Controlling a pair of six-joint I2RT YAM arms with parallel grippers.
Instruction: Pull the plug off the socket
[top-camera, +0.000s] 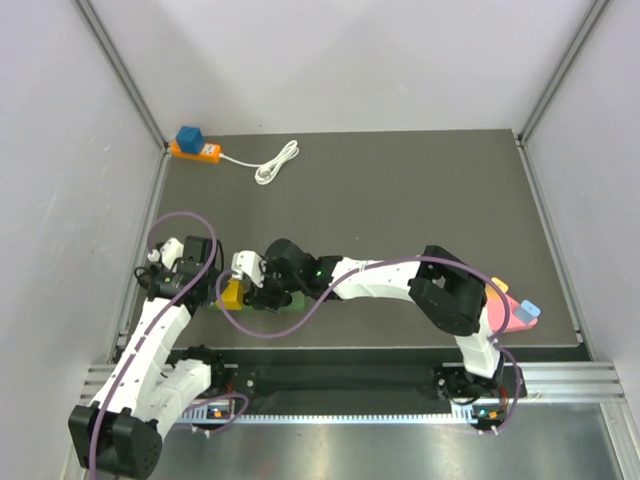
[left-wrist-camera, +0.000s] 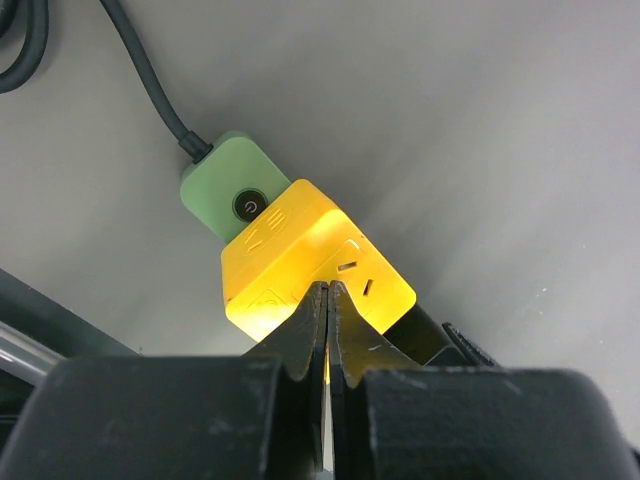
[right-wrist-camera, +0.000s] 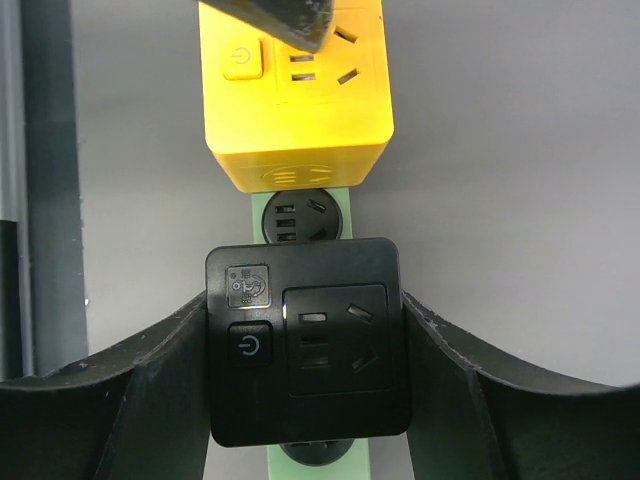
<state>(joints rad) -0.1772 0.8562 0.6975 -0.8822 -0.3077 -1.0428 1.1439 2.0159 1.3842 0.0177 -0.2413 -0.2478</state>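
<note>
A green power strip (right-wrist-camera: 302, 215) lies near the table's front edge, also seen in the top view (top-camera: 288, 303). A yellow cube plug (right-wrist-camera: 295, 110) and a black cube plug (right-wrist-camera: 320, 410) sit in it side by side. My right gripper (right-wrist-camera: 303, 320) is shut on the black plug, one finger on each side. My left gripper (left-wrist-camera: 327, 292) is shut, its tips resting on top of the yellow plug (left-wrist-camera: 285, 240). The strip's end with a power button (left-wrist-camera: 215, 185) and its dark cable (left-wrist-camera: 150, 85) show in the left wrist view.
An orange power strip (top-camera: 196, 151) with a blue plug (top-camera: 188, 136) and a coiled white cable (top-camera: 278, 161) lies at the far left. Pink, yellow and blue items (top-camera: 512, 306) sit at the near right. Walls enclose the table.
</note>
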